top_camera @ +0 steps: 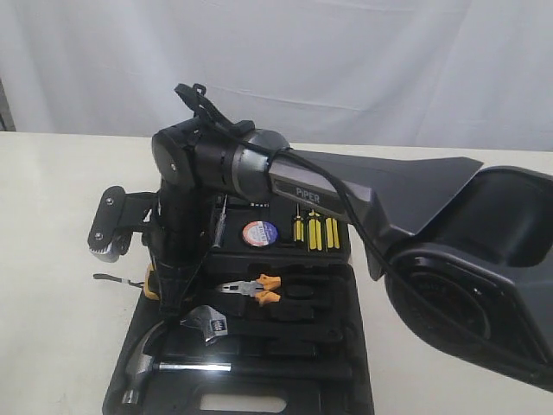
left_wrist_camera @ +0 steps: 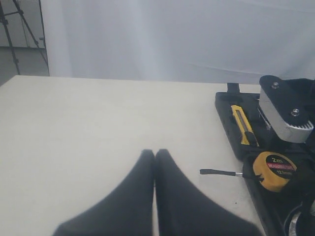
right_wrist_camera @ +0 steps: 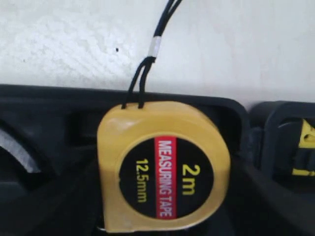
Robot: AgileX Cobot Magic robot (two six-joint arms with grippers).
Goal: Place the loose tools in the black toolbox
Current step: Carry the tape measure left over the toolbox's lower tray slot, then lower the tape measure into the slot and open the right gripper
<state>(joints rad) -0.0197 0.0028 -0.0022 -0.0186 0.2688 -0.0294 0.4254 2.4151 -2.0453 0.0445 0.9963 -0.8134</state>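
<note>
**Tape measure at the case's edge.** The yellow tape measure (right_wrist_camera: 162, 167) sits at the left rim of the open black toolbox (top_camera: 341, 363). Its printed face is turned up toward the right wrist camera, and its black cord (left_wrist_camera: 219, 172) trails over the rim onto the table (left_wrist_camera: 98, 123). The body appears to rest in or just above a recess. Its underside is hidden, so full seating cannot be confirmed.

The right gripper (top_camera: 168, 290) points straight down over it, the arm reaching across the middle because this recess lies on the case's far side. The jaws stand wide, but no view shows whether they press on the tape or stand clear of it.

The knife (left_wrist_camera: 242, 125), the pliers (top_camera: 255, 289) and the tape roll (top_camera: 259, 233) already lie in the case, beside the hammer (top_camera: 143, 367), the wrench (top_camera: 207, 324) and the screwdrivers (top_camera: 314, 232). The tape measure is probably the last tool to be stowed.

The left gripper (left_wrist_camera: 155, 162) hovers over bare table with its fingers pressed together on nothing, apparently parked clear of the working arm.
</note>
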